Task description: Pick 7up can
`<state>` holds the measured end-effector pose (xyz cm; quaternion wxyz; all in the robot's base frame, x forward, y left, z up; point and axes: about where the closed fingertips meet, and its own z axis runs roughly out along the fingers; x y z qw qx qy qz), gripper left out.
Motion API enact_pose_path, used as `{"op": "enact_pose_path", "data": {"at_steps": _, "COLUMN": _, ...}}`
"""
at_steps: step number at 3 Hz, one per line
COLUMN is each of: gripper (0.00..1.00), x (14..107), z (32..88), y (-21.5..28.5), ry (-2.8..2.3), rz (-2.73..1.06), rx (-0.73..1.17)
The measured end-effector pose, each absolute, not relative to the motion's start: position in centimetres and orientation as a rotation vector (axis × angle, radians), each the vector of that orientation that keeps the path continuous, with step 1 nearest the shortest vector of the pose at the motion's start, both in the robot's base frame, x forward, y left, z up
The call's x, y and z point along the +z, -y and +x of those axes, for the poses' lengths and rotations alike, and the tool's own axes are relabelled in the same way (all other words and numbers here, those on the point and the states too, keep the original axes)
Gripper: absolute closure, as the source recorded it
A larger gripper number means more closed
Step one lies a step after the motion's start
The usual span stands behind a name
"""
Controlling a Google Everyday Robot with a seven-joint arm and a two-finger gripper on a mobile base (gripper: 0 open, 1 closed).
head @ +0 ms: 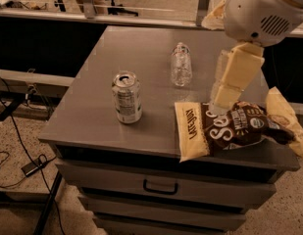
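Camera view: the 7up can (pixel 127 98) stands upright at the front left of the counter (pixel 87 124), apart from the lying bottle (pixel 181 64) and the chip bag (pixel 229 131), so a grasp looks unobstructed. The end effector (pixel 221 98) hangs well to its right, over the bag. I cannot tell whether it is spread or pressed together, and the arm above it is cut off.

Arm shell (pixel 264 6): white, rounded, smooth and bulbous casing.
Vent (pixel 274 26): oval patch of fine dark slots low on the shell, with a small dark hole beside it.
Hand (pixel 224 96): pale cream, blocky, stepped segments; above the table (pixel 102 111) near its front right corner.
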<state>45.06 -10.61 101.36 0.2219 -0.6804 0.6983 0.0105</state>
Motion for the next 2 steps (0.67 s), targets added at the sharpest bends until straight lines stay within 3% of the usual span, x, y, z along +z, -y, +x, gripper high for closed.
{"op": "enact_pose_path", "data": {"at_steps": 2, "gripper": 0.0, "x": 97.2, "z": 49.6, "y": 6.7, "ry": -1.83, "rz": -1.758, "rx": 0.422}}
